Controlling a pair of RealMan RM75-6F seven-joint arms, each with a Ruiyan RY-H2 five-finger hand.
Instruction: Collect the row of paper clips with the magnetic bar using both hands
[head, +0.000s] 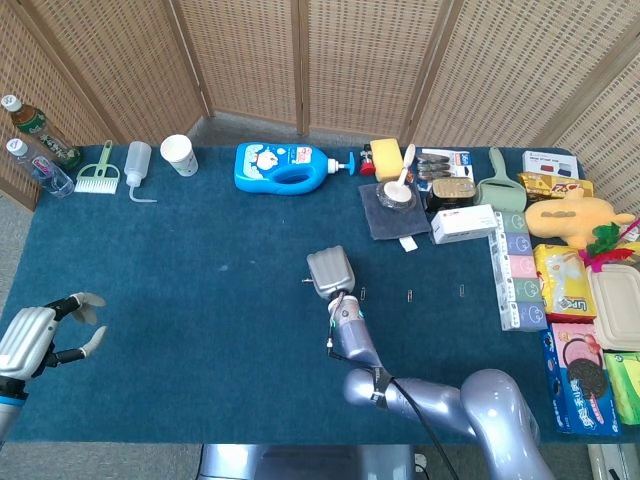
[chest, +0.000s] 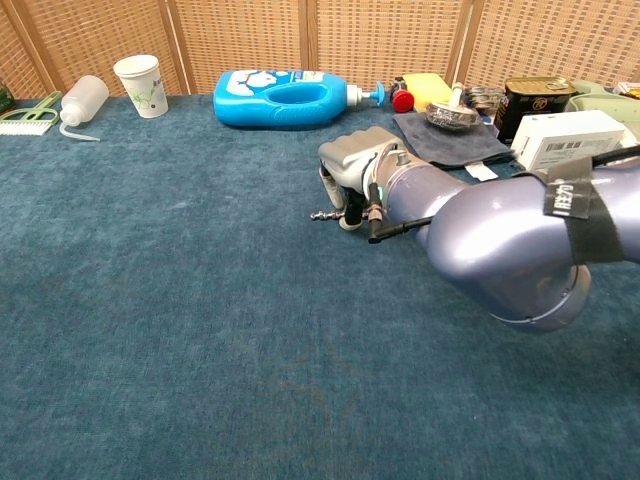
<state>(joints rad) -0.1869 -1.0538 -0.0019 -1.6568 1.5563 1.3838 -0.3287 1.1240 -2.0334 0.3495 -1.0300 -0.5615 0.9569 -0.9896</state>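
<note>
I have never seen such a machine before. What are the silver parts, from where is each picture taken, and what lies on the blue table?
The silver parts are two robot arms, each ending in a mechanical hand. One picture looks down from the robot's head, the other looks forward from its chest.

The right hand rests on the blue table near the middle and holds a thin shiny magnetic bar that sticks out sideways. The left hand hangs at the table's near left edge, fingers apart, holding nothing.

Small paper clips lie in a row to the right of the right hand. Along the far edge stand a blue detergent bottle, a paper cup and a white box.
</note>
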